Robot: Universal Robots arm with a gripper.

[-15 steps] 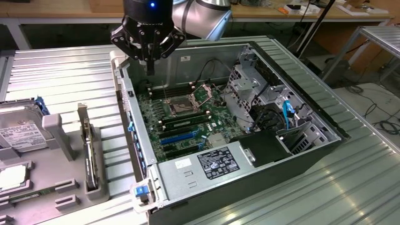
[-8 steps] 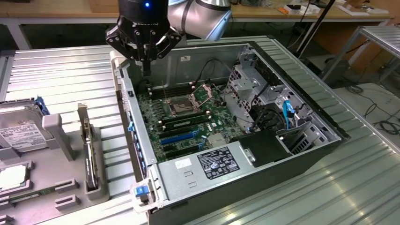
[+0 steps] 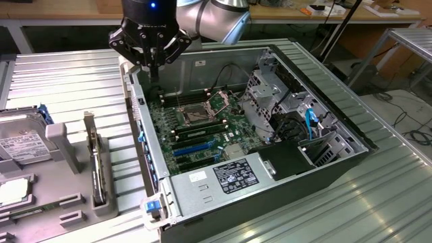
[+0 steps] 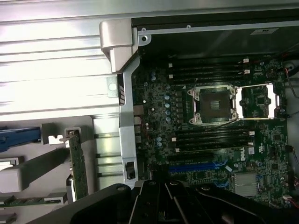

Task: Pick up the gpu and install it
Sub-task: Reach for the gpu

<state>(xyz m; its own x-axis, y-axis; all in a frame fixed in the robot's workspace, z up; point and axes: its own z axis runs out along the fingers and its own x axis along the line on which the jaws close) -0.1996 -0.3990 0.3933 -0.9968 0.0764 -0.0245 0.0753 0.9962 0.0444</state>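
Standing upright on its edge in a slot of the grey holder (image 3: 64,147), the gpu (image 3: 98,169) (image 4: 78,163) is outside the open computer case (image 3: 202,207), just beside the case wall on the exterior view's left. Its silver end bracket points up. A hard drive (image 3: 20,142) lies further to that side. The tool (image 3: 154,71) (image 4: 166,189) is well apart from the card. It hangs over the far corner of the case, above the motherboard (image 3: 202,134), and looks closed and holds nothing. Everything rests on the ribbed metal surface (image 3: 68,76).
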